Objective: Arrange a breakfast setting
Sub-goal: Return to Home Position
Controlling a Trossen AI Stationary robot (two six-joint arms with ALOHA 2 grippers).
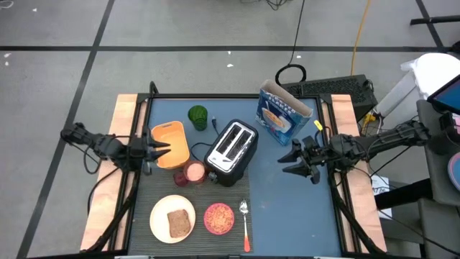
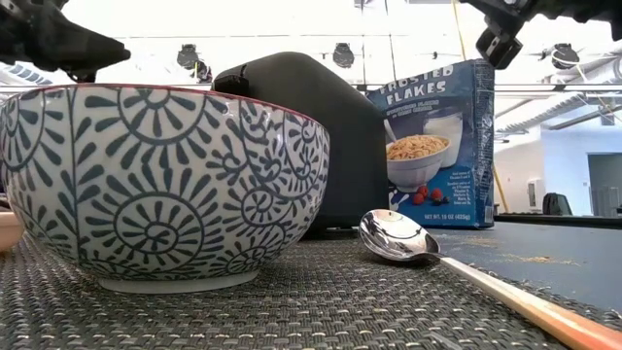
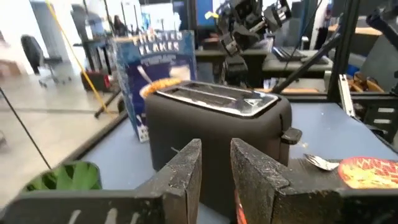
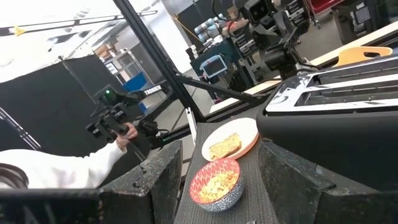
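While both arms are hanging at the table's sides, the plate [image 1: 159, 214] carrying the toast [image 1: 180, 223] is sitting on the mat [image 1: 233, 196], with the bowl [image 1: 218, 219] of cereal just beside it and the spoon [image 1: 245, 224] lying right of the bowl. The left gripper [image 1: 164, 150] is hovering over the orange container [image 1: 172, 137], fingers apart. The right gripper [image 1: 286, 161] is hovering right of the toaster [image 1: 232, 150], fingers spread wide.

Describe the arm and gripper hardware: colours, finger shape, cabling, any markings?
The left arm and right arm are both black, built of slim jointed links, with loose dark cables looped alongside. The left gripper and right gripper each have two flat, tapered black fingers with rough, grainy faces. No markings are visible on them.
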